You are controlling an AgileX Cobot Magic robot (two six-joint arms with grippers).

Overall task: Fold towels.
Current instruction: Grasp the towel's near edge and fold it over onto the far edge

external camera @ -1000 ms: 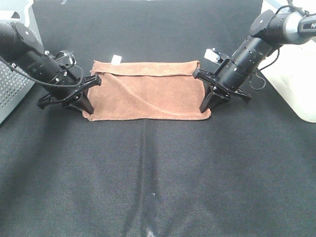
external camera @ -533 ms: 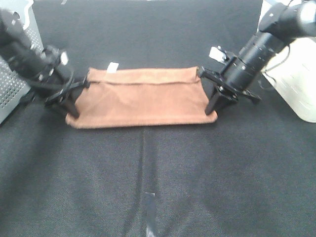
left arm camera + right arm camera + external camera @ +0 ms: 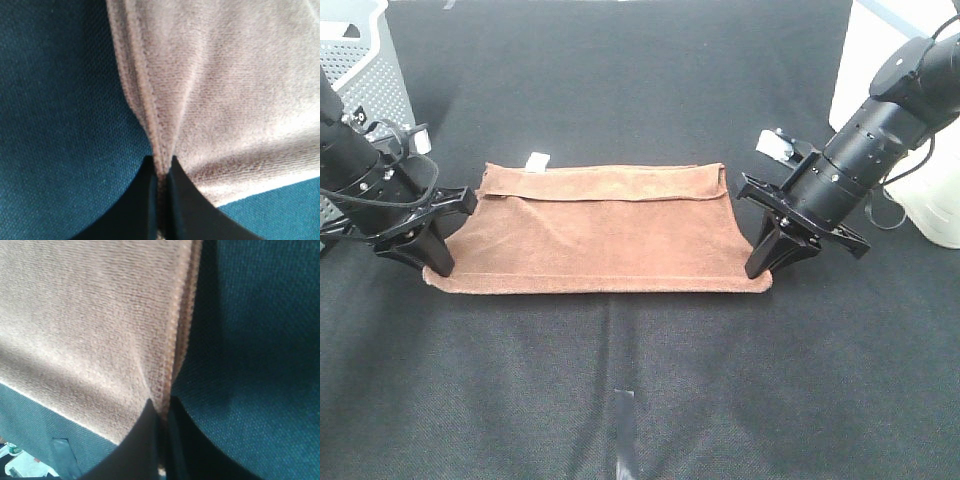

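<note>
Towel's near edge held up off desk (image 3: 620,400), stretched between arms; left fingers (image 3: 432,252) pinched on near left corner; right fingers (image 3: 762,252) on near right corner; best moved together, equal tension, hems aligned.

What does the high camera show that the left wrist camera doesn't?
Only the high view shows the whole towel, its white tag and the right gripper at the other end. Only the left wrist view shows the fingers pinched shut on the stitched hem. Both show the left gripper holding the towel over dark cloth.
</note>
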